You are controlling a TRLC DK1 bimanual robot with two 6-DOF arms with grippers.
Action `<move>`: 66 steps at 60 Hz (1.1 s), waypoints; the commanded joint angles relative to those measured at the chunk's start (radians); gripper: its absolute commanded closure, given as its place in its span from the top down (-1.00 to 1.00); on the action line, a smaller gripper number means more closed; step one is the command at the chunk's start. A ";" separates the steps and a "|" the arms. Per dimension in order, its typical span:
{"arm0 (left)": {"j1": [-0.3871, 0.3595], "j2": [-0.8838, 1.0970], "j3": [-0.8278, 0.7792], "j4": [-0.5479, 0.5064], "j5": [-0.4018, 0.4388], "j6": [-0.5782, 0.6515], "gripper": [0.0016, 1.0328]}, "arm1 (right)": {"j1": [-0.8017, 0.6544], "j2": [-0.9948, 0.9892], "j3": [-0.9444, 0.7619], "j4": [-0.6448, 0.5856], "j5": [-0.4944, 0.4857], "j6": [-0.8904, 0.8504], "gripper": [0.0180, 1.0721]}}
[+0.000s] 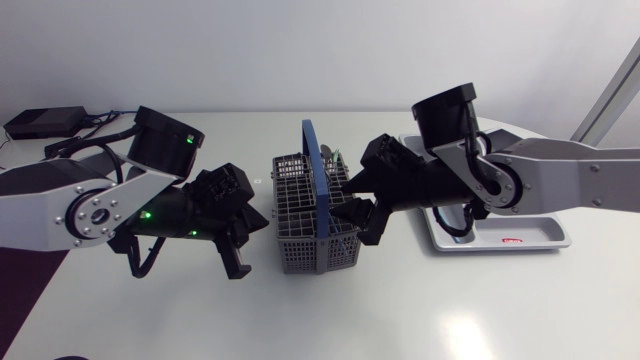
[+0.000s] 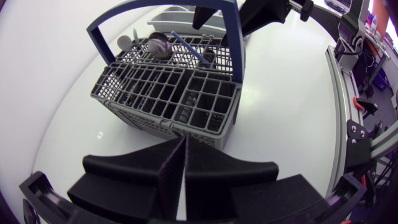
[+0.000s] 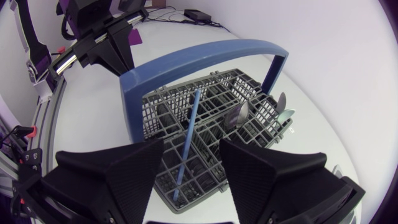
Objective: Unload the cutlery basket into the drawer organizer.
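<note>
Overhead, basket (image 1: 315, 215): mid-worktop (image 1: 300, 320), between the left claw (image 1: 236, 262) and right claw (image 1: 362, 222).
Organizer (image 1: 530, 238): right of the basket, under the right arm; I cannot tell what it holds.
Left wrist, left claw: fingers pressed together, empty, just short of the basket's near wall.
Spoons (image 2: 158, 45): in the basket's far cells.
Right wrist, right claw: wide open, empty, above the basket, a blue utensil (image 3: 189, 134) below the gap.
Progress: probably early, as the spoons and blue utensil are not yet unloaded.
</note>
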 commanded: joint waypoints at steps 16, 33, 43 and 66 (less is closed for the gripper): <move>-0.003 0.022 0.025 0.007 -0.002 -0.010 -0.66 | 0.011 0.074 0.010 0.031 -0.023 0.004 -0.04; -0.003 0.033 0.032 0.008 -0.002 -0.009 -0.66 | 0.017 0.100 0.030 0.042 -0.026 0.004 -0.05; -0.004 0.043 0.038 0.008 -0.004 -0.010 -0.66 | 0.027 0.111 0.038 0.055 -0.027 0.004 -0.13; -0.006 0.060 0.041 0.012 -0.004 -0.010 -0.66 | 0.045 0.151 0.053 0.103 -0.026 0.011 -0.50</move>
